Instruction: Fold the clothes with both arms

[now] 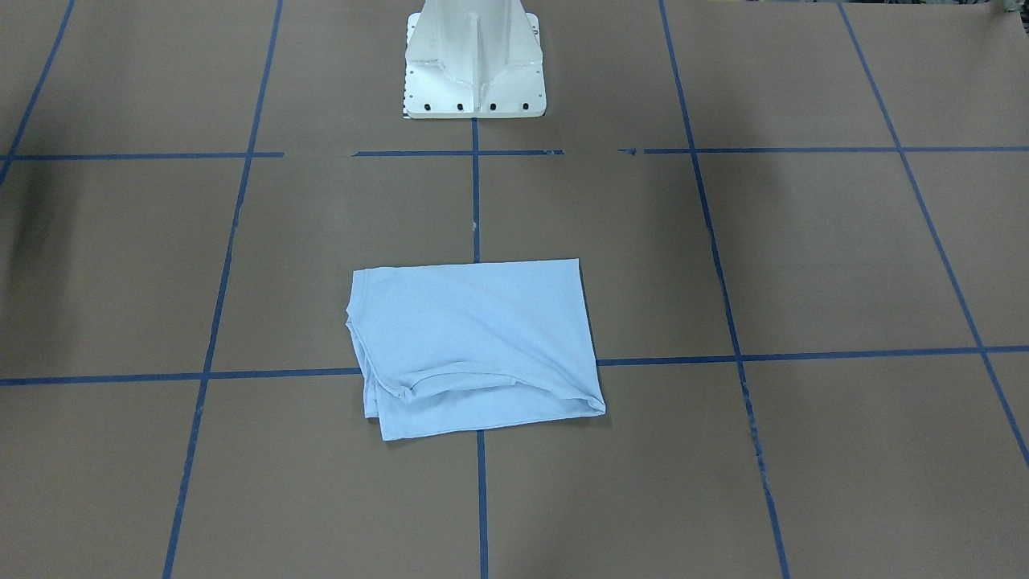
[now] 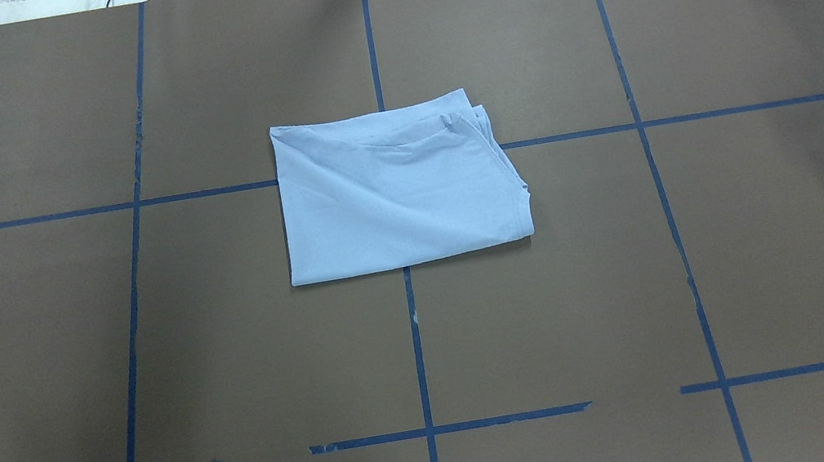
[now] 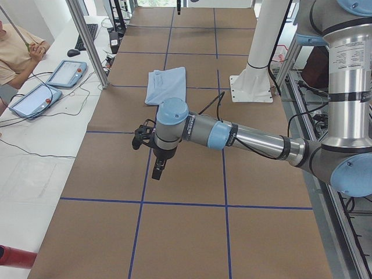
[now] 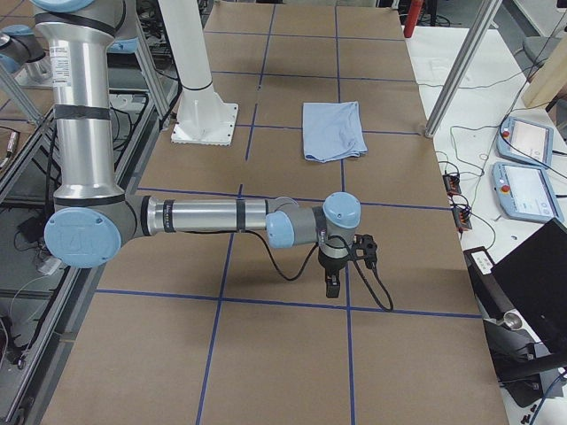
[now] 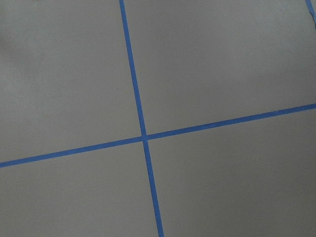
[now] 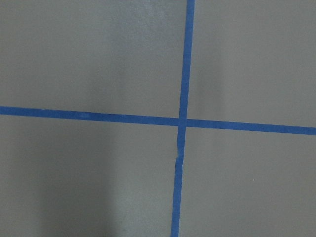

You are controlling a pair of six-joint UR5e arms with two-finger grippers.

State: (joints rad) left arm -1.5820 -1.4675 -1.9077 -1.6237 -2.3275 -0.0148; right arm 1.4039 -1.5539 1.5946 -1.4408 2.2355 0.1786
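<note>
Crossing the brown table [image 2: 274, 352], blue tape lines [image 2: 416, 346] underlie the T-shirt [image 2: 398, 192].

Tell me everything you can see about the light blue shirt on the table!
The light blue soft cloth T-shirt is folded into a rough rectangle, several layers thick, with gentle wrinkles. Hemmed edges show along one side. It lies flat on the brown table, over a crossing of blue tape lines. No print shows. Nothing but the table touches it.
</note>
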